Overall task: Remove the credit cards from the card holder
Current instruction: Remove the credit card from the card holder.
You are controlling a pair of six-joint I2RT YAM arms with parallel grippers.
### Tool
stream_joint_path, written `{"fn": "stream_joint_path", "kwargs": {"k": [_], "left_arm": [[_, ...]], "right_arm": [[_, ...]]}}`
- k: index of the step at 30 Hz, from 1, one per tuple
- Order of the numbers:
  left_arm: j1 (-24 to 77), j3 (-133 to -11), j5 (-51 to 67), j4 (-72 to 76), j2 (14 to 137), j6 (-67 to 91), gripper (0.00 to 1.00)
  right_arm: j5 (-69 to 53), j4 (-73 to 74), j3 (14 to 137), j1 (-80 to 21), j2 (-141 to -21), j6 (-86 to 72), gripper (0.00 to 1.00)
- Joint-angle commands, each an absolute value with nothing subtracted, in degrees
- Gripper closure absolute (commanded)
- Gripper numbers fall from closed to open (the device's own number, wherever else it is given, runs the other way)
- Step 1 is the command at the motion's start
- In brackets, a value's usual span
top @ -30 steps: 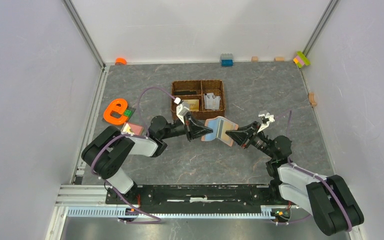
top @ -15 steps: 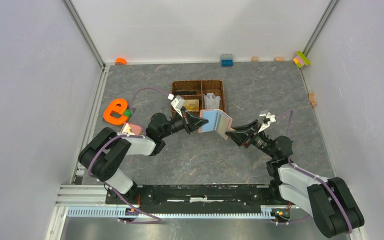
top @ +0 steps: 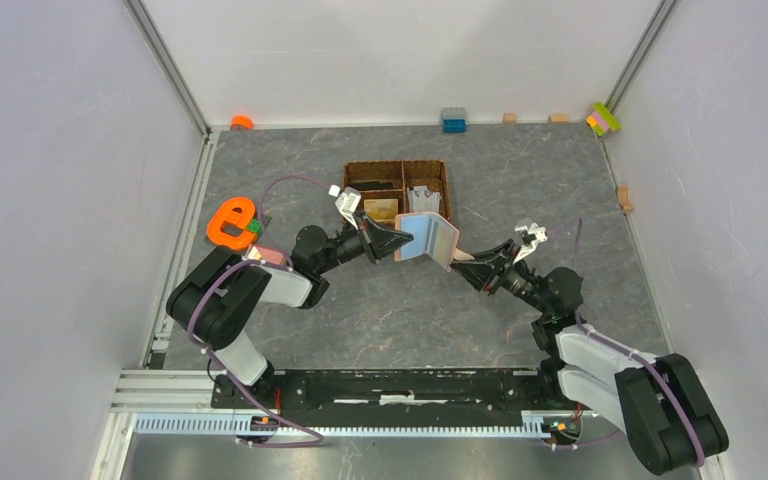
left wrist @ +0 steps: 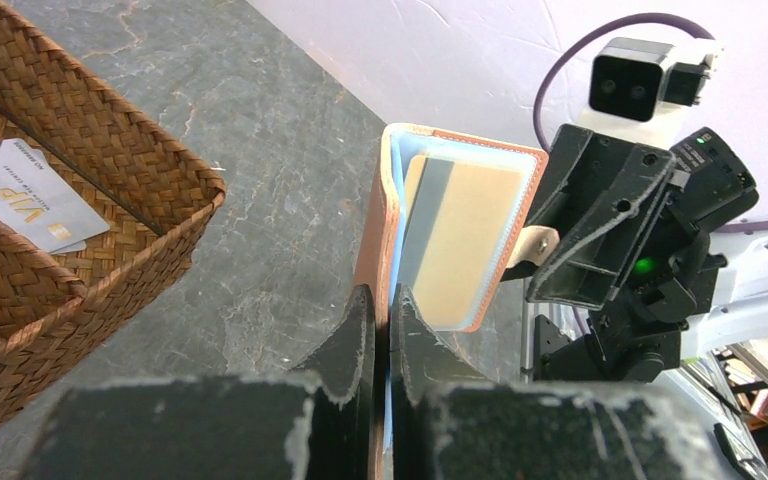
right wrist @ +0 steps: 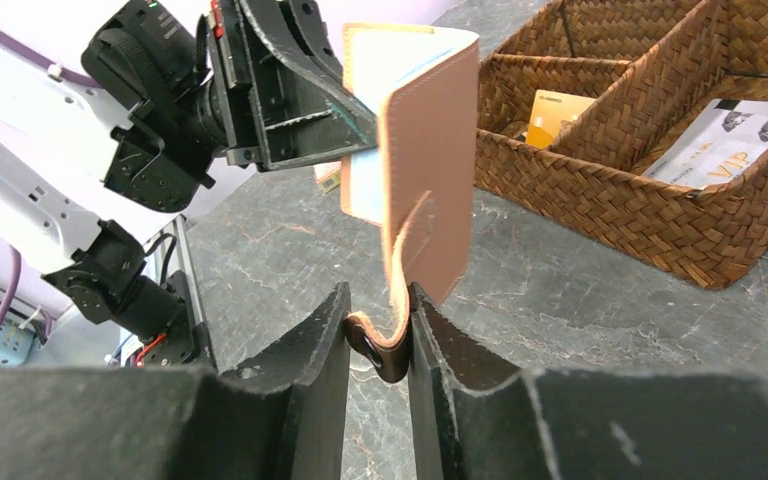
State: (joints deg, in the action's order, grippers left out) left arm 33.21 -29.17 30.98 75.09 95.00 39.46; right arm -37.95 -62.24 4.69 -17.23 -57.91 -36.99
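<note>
Card holder [top: 427,240], one, with one gold-tan card [left wrist: 460,235]; one basket [top: 396,164]

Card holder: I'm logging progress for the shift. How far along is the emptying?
Done: the holder is up off the table and open. In hand: the left fingers clamp its edge, and its tab sits between the right fingers. Left: a tan card with a dark stripe sits in its sleeve. A gold card and a VIP card lie in the basket; their origin is unclear.
</note>
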Motion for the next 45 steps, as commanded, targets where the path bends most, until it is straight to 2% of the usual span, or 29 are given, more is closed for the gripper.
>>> {"fn": "stream_joint_path", "kwargs": {"k": [1,4,11,15,18,24,30,33,35,39,45], "left_arm": [[33.13,-28.97,33.71,80.55,94.04,42.16,0.98],[33.16,-29.34,34.88,80.85,94.42,42.94,0.98],[33.59,-29.36,36.23,81.82,94.83,43.67,0.98],[33.57,-29.51,36.36,81.66,94.31,44.57,0.98],[33.58,-29.9,34.54,79.73,93.45,45.76,0.98],[33.51,-32.97,26.36,68.74,92.56,47.22,0.98],[33.56,-35.75,19.62,56.47,91.57,48.86,0.98],[33.89,-35.28,15.32,53.13,90.42,52.67,0.98],[34.24,-34.66,13.53,52.96,89.97,55.32,0.98],[34.13,-37.39,13.39,42.3,88.89,57.61,0.98],[34.07,-41.63,14.58,23.68,87.28,56.7,0.98]], "right_arm": [[-36.76,-61.4,7.1,-17.49,-58.74,-34.93,0.73],[-36.75,-61.09,7.43,-17.49,-59.53,-34.57,0.75],[-36.05,-60.37,8.07,-17.52,-61.03,-33.91,0.72],[-36.27,-61.05,8.22,-17.53,-61.61,-34.33,0.83],[-36.55,-61.7,8.24,-17.49,-61.41,-35.4,0.82],[-35.3,-55.53,11.0,-17.49,-59.52,-35.18,0.82],[-31.7,-48.02,14.9,-17.56,-58.78,-37.03,0.86],[-31.06,-47.56,15.39,-17.76,-58.7,-40.41,0.8],[-29.62,-46.61,15.77,-18.24,-58.15,-42.2,0.79],[-25.86,-35.98,20.95,-20.21,-58.71,-41.4,0.8],[-30.94,-17.27,34.26,-22.21,-65.37,-36.95,0.79]]}}
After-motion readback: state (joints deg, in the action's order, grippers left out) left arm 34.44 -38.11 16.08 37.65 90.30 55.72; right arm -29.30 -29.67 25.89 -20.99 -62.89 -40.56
